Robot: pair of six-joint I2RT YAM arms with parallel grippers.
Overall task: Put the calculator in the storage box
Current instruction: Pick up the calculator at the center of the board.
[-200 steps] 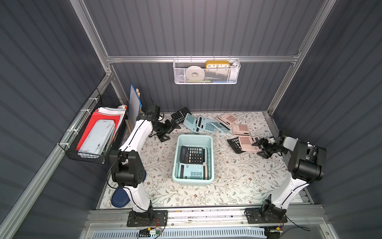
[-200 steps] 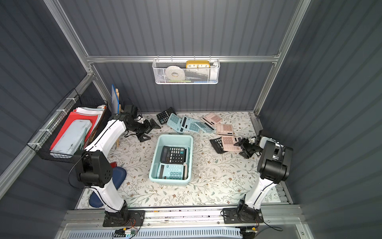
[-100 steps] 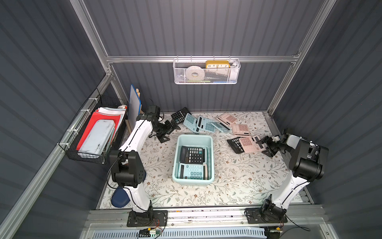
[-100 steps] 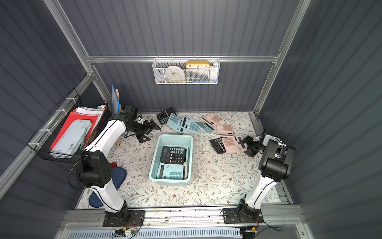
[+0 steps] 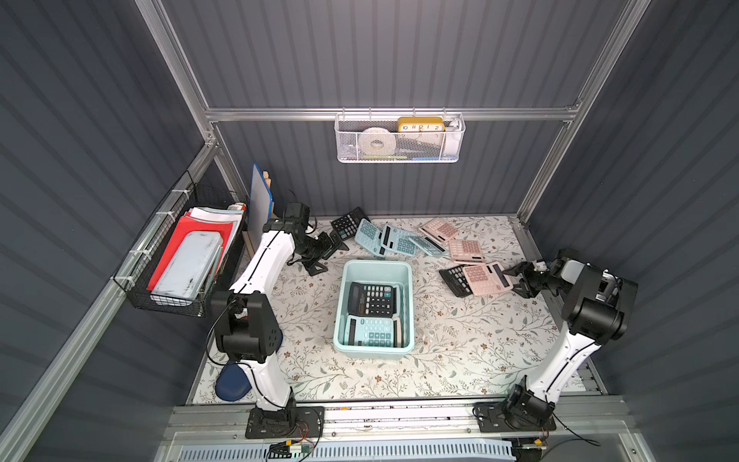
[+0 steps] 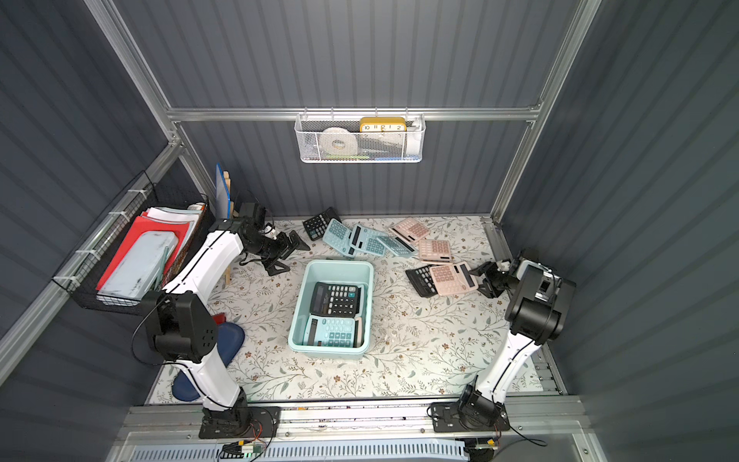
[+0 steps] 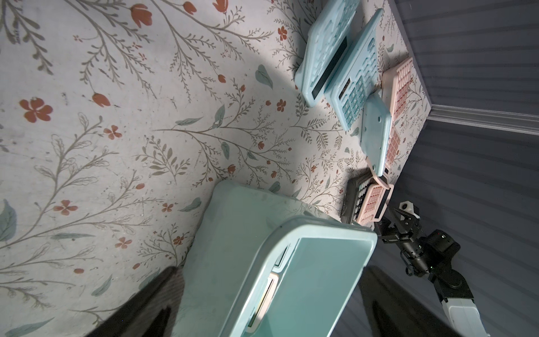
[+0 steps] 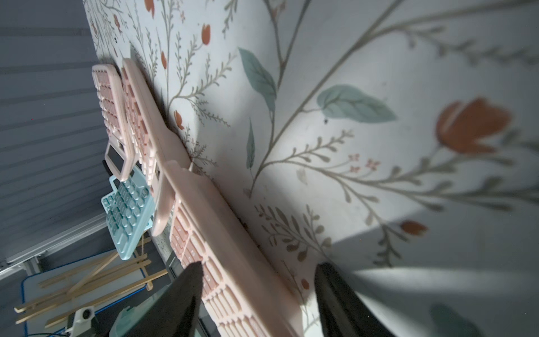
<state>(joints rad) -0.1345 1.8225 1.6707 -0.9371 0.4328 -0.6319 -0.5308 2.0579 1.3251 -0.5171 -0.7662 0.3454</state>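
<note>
Storage box (image 5: 376,265) is sitting mid-worktop (image 5: 460,340), already holding a black calculator (image 5: 372,299) and a blue calculator (image 5: 370,331). Right hand (image 5: 514,281) is straddling the pink calculator (image 5: 486,279) at its edge, jaws parted, not yet pinching. Left hand (image 5: 330,258) is idling wide open near the box's far corner. Lift and drop-in are remaining, and more calculators are lying loose.

Dark grey ribbed walls (image 5: 360,52) close in three sides, braced by a silver aluminium frame (image 5: 280,114). The table (image 5: 460,352) wears a pale cover printed with sprigs and small red flowers, brightly lit from above. A white mesh basket (image 5: 348,148) hangs on the back rail and a black wire basket (image 5: 172,302) on the side wall. A blue-edged board (image 5: 260,200) stands in the corner, seemingly on a wooden easel (image 8: 87,280).
</note>
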